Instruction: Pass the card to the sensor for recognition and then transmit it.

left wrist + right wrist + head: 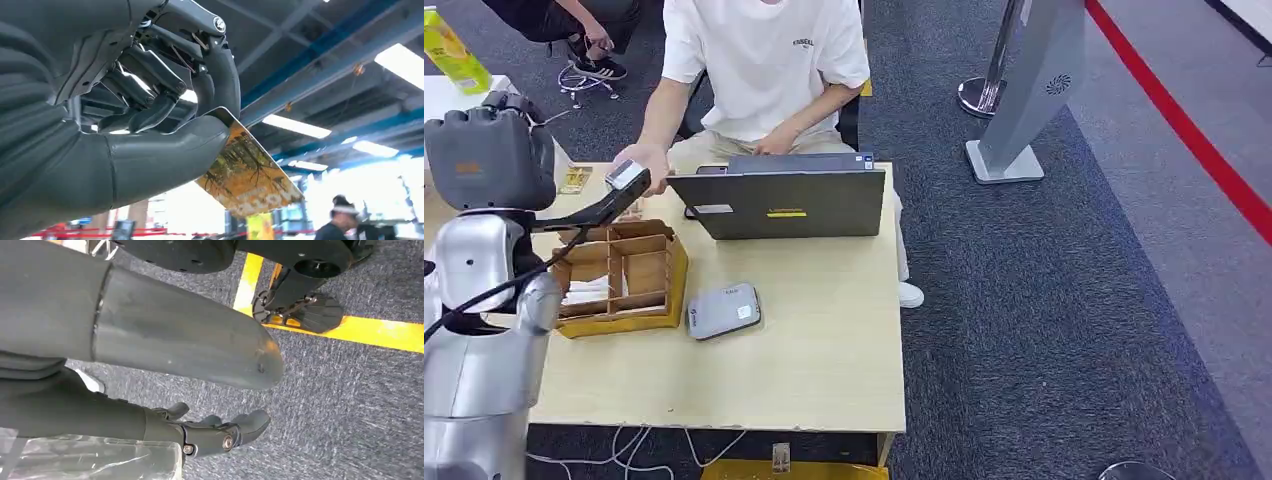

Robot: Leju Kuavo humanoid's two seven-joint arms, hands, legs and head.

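Gripped between the thick thumb and dark fingers of the left hand (pixel 150 115), the yellow card (pixel 245 175) juts out, lifted well above the table (pixel 824 370). My guess: the pass to the person at the table is in hand; next, let them take the card. The right hand (pixel 215 432) hangs over carpet, fingers loosely apart, holding nothing. The card's print is unreadable, and the head view shows it isn't over the grey pad beside the compartment box.

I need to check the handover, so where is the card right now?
The card is pinched in the left hand, seen in the left wrist view; in the head view that hand is up to the left of the wooden organizer, near the person's hand.
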